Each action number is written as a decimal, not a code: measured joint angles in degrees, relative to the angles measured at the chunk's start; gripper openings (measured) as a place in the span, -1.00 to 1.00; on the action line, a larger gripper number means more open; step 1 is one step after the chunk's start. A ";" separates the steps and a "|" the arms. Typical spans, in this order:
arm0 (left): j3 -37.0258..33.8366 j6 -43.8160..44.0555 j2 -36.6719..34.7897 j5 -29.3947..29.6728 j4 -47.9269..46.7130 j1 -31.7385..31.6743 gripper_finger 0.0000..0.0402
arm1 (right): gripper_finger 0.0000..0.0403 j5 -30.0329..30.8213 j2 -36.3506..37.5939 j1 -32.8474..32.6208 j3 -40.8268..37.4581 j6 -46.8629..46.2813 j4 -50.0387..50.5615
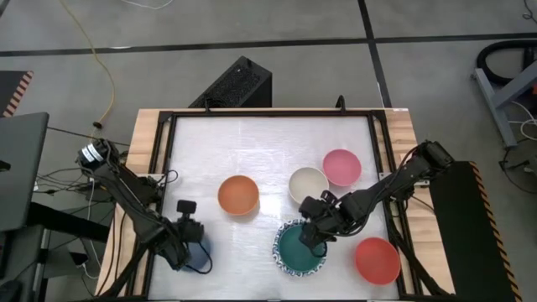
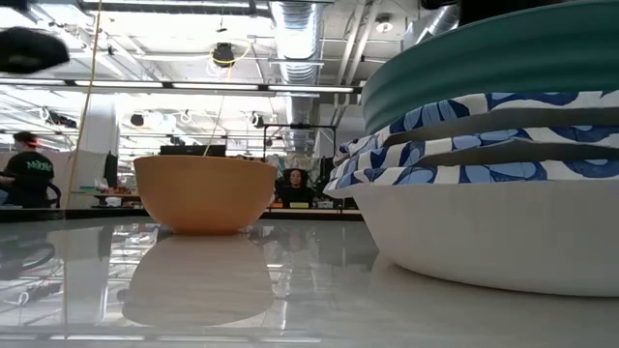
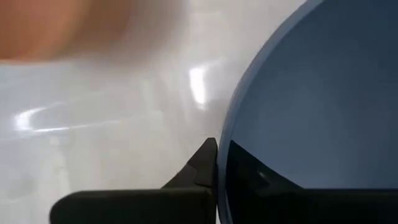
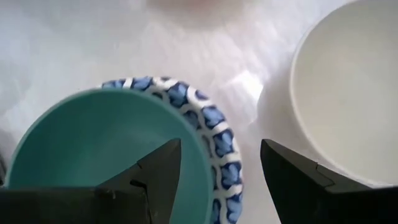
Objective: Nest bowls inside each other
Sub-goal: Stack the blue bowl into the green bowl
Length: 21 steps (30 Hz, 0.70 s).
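Observation:
My left gripper (image 1: 191,243) is near the table's near left corner, shut on a blue bowl (image 3: 311,93). The green bowl (image 1: 298,249) sits nested in a stack of white bowls with blue patterned rims (image 2: 464,126) at the near middle. My right gripper (image 4: 221,162) hangs open over the stack's right rim. One of its fingers is above the green bowl's inside and the other is outside the stack, touching nothing that I can see. An orange bowl (image 1: 238,195), a cream bowl (image 1: 308,184), a pink bowl (image 1: 341,167) and a red bowl (image 1: 377,259) stand apart on the table. My left gripper pinches the blue bowl's rim (image 3: 225,134), one finger (image 3: 199,171) outside the wall and the other inside. The fingers come steeply from above. Whether the bowl's base is on the table does not show.
The white table (image 1: 260,143) has a black frame along its edges, and a strip along its far side is bare. The cream bowl (image 4: 348,93) stands close beside the stack, right by my right gripper's outer finger. A black box (image 1: 235,84) sits beyond the far edge.

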<state>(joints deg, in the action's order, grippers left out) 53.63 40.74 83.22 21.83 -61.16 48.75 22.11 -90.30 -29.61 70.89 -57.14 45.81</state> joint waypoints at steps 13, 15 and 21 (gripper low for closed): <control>9.85 3.13 0.09 32.57 -7.38 -0.01 -0.99 | 0.19 15.74 -0.02 0.01 0.00 0.89 -2.80; 10.98 2.59 0.07 35.55 -7.52 -0.11 -0.99 | 0.19 17.09 -0.02 0.01 0.00 1.93 -3.29; 11.82 5.72 0.07 56.21 -6.89 -0.71 -1.00 | 0.19 31.97 -0.02 -0.47 0.00 6.53 -7.19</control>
<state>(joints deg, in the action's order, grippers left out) 65.45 46.46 83.29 78.04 -68.05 48.04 54.08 -90.32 -30.08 70.89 -50.61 38.62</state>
